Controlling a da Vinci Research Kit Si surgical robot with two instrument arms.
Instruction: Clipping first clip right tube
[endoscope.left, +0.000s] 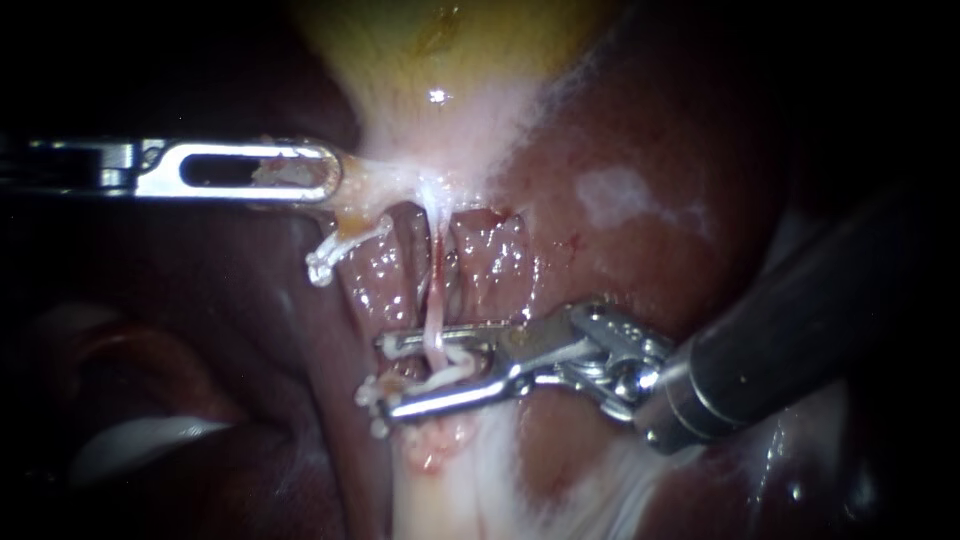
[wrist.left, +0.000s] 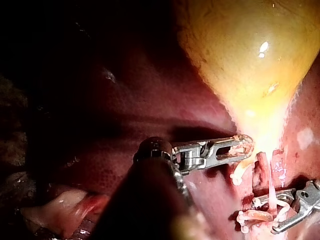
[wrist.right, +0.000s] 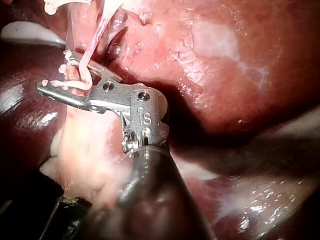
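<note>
Endoscope view, left instrument (endoscope.left: 322, 176) clamped on gallbladder (endoscope.left: 400, 60) neck at centre left, jaws of right instrument (endoscope.left: 392, 376) stood apart around thin tube (endoscope.left: 435, 300) at lower centre, liver (endoscope.left: 620, 200) lay close alongside

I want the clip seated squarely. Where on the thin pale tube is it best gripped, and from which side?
Probably grip the thin tube on its straight free stretch, above the curled strands at its lower end, where it stands clear of the tissue beside it. Come from the endoscope view's right, crosswise: the tube runs up and down, and the right instrument, tool open, straddles it.
</note>
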